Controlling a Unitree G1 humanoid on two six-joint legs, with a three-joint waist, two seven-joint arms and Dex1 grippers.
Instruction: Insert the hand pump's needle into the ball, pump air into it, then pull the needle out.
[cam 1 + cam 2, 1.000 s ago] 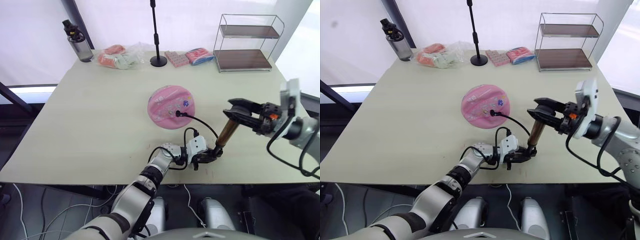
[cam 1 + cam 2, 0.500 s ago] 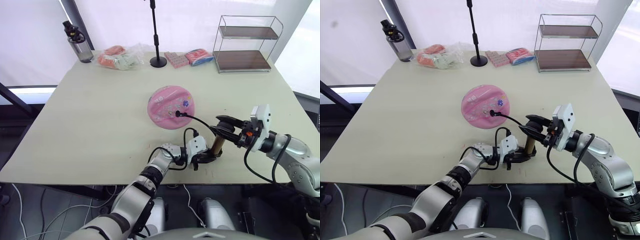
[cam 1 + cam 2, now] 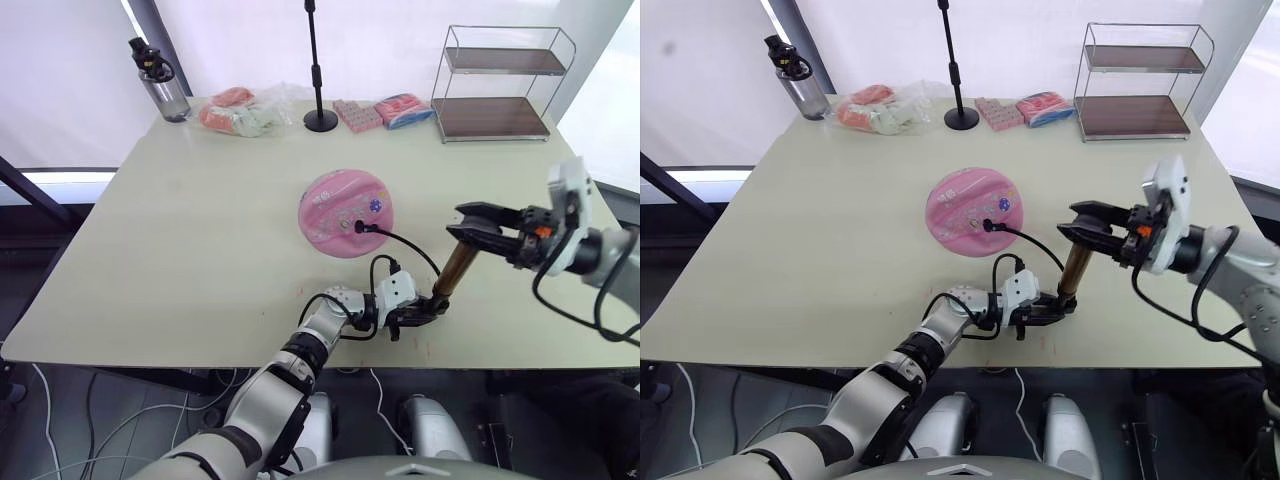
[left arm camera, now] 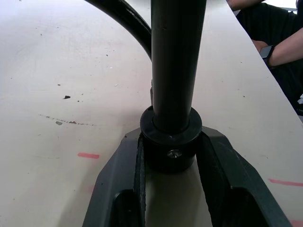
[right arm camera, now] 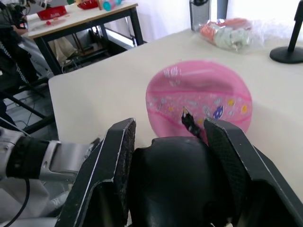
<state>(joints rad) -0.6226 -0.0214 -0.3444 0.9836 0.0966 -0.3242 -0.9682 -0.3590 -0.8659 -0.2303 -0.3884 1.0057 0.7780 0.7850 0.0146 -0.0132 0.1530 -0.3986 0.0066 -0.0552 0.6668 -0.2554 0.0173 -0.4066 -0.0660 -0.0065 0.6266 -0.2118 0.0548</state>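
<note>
**Entry: pumping stage, risk points**

- Ball (image 3: 347, 212): pink, flattened and dented, lying mid-bench (image 3: 200, 230). The needle (image 3: 359, 226) fitting sits at its valve and appears inserted.
- Hand pump (image 3: 455, 268): gold barrel tilted up from the near bench edge, black hose (image 3: 405, 245) arcing from its base to the ball.
- Left end effector (image 3: 417, 313): fingers pinched on the pump's black base cap, seen clamped either side of it in the left wrist view.
- Right end effector (image 3: 483, 222): fingers closed around the black T-handle at the barrel's upper end.

Risks, as judged:
- A stroke off the barrel's axis could twist the base out of the left pinch, since that hold is narrow and low.
- If the base shifts, the hose could tug the light, soft ball across the bench or pull the needle out early.
- The pump stands near the bench edge; a slip there could tip it off.
</note>
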